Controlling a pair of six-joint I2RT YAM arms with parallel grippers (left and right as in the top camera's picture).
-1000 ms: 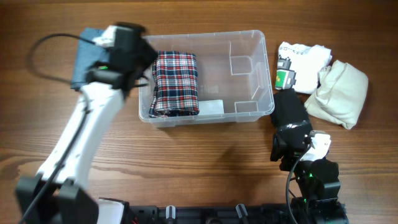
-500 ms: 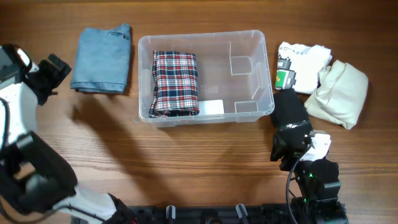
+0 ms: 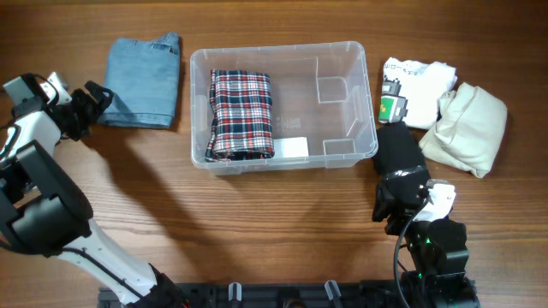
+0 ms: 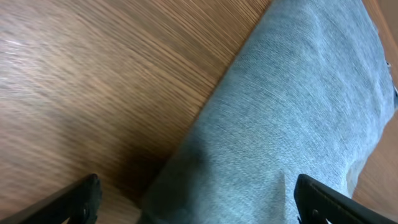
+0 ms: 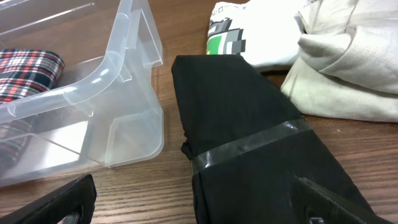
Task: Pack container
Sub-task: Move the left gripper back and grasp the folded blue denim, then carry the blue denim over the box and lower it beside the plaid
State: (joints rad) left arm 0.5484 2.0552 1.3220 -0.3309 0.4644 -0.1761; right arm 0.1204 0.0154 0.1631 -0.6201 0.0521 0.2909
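We judged the main risk to lie with the left tool (image 3: pixel 92 101). It sat released, fingers wide apart, at the 8 o'clock corner of the folded blue denim garment (image 3: pixel 141 79). Closing there might pinch only the top layer, so the denim could unfold as it rose and then drape over the container's wall rather than drop inside.

The right tool (image 5: pixel 194 185) was also released, its fingers spread on either side of the black fabric bundle banded with a strip of tape (image 5: pixel 249 124). That bundle lay just beside the container's 5 o'clock corner, so we thought a careless lift could catch the wall and shove the bin across the wooden surface (image 3: pixel 282 222).

The clear rectangular plastic container (image 3: pixel 370 103) stood near the middle of the surface, toward 12 o'clock in the overhead view, with a white label (image 3: pixel 294 147) on its 6 o'clock side. It held one thing, a folded red-and-navy plaid cloth (image 3: pixel 241 115), lying against its 9 o'clock end. The 3 o'clock half was bare apart from its moulded ribs. We judged that space tight for the wide denim.

Outside, at 3 o'clock of the container, lay a white printed T-shirt (image 3: pixel 419 81) and a cream folded cloth (image 3: pixel 467 128), touching each other.
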